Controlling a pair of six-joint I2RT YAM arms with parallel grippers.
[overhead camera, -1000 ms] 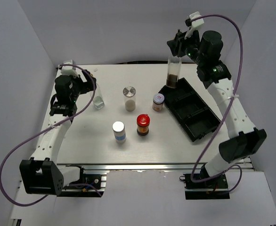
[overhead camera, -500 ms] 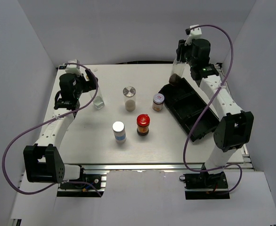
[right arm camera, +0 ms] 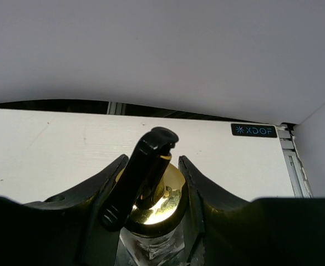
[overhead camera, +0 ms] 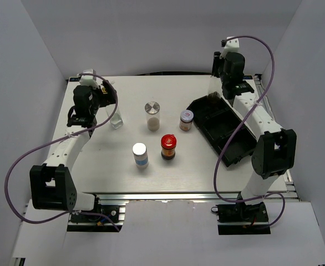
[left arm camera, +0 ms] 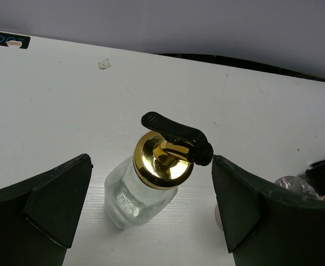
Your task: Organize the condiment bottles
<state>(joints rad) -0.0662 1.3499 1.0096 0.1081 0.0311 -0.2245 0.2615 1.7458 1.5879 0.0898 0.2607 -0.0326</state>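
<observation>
Our right claw (right arm camera: 151, 166) is clamped shut on the gold pourer of a tall glass bottle (right arm camera: 154, 208). We judge it grips the neck to keep the bottle upright at the far end of the black tray (overhead camera: 245, 151). Only the wrist view shows that grip. From above the bottle shows below the claw, at the tray's far end, but we cannot tell whether it is seated.

Our left claw (left arm camera: 151, 166) is spread wide either side of the second gold-topped bottle (left arm camera: 126, 202), not touching it. That bottle stands on the table (overhead camera: 96, 160), far left.

Only the top view shows the jars between: a silver-lidded jar (overhead camera: 152, 113), a smaller silver-lidded jar (overhead camera: 186, 119), a blue-labelled jar (overhead camera: 141, 156) and a red-lidded jar (overhead camera: 168, 147).
</observation>
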